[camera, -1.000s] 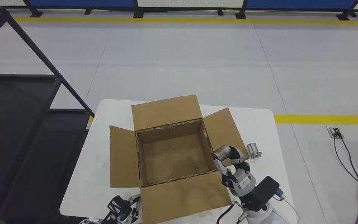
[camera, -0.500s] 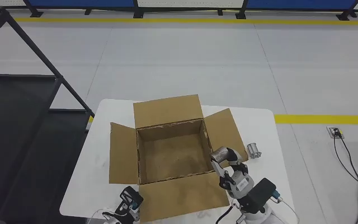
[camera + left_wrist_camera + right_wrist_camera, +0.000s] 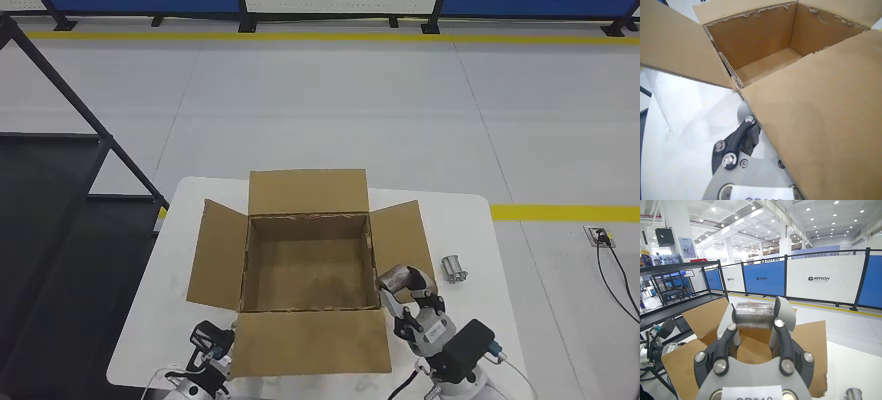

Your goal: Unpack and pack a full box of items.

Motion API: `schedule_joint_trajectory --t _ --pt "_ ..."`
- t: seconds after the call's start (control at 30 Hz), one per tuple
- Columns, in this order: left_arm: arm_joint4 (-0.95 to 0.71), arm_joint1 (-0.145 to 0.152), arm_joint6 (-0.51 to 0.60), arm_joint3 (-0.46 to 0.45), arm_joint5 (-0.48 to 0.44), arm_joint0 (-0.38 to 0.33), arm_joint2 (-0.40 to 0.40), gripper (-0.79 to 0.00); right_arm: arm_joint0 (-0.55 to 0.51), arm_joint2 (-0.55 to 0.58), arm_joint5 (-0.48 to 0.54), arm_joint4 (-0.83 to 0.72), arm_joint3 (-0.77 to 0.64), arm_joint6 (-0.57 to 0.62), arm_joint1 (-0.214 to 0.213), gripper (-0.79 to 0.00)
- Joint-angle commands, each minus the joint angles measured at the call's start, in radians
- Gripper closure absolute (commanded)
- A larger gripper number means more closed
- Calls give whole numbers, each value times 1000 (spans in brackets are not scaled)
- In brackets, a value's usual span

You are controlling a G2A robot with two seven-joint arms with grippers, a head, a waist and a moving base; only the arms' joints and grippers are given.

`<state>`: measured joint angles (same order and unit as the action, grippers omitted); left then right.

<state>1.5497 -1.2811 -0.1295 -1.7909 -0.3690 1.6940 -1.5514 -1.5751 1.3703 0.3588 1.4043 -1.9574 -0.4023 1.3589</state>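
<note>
The right gripper (image 3: 755,311) clamps a dull grey metal cylinder (image 3: 753,318) crosswise between its 2 fingers, above the open brown cardboard box's (image 3: 308,190) near right corner. The left gripper (image 3: 215,342) sits at the near flap's left end; it is shut

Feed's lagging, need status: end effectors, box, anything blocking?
Right end effector shut on metal cylinder at near-right corner of box. Left end effector low by near flap. Box open, empty.

I see the box (image 3: 308,190) standing mid-table (image 3: 460,215). My right gripper (image 3: 755,311) holds a cylinder (image 3: 399,277) at its near right corner. A metal piece (image 3: 455,268) lies farther right. My left gripper (image 3: 213,345) is at the near left corner.
</note>
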Motion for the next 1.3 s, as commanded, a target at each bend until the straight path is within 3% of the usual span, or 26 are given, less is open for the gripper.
schedule_joint_trajectory --t 0.0,0.27,0.47,0.8,0.97,1.1,1.13,1.17,1.2,1.27 --pt "-5 1 6 6 7 -5 -3 0 -2 3 -2 -1 -6 27 -2 0" --pt "-46 3 18 12 45 -30 -17 0 -14 7 -5 -7 -26 73 -8 0" --pt "-47 12 -1 7 17 -22 -58 0 -27 26 -19 5 -45 121 -14 0" --pt "-116 23 -121 -51 22 106 -177 0 -179 200 -165 -15 -109 114 -25 0" --pt "-159 24 -200 -119 35 192 -250 0 -221 260 -233 -24 -95 220 -27 0" --pt "-245 23 -244 -172 25 256 -305 0 -183 296 -235 -73 -30 437 -32 0" --pt "-282 23 -246 -181 9 266 -314 -46 -164 294 -214 -99 -9 489 -33 0" --pt "-312 23 -238 -191 -7 273 -321 -320 -141 300 -201 -127 14 537 -35 0" --pt "-327 23 -220 -204 -16 278 -327 -785 -141 300 -201 -127 14 537 -35 0" --pt "-338 24 -194 -231 -29 284 -324 -785 -141 300 -201 -127 14 537 -35 0"
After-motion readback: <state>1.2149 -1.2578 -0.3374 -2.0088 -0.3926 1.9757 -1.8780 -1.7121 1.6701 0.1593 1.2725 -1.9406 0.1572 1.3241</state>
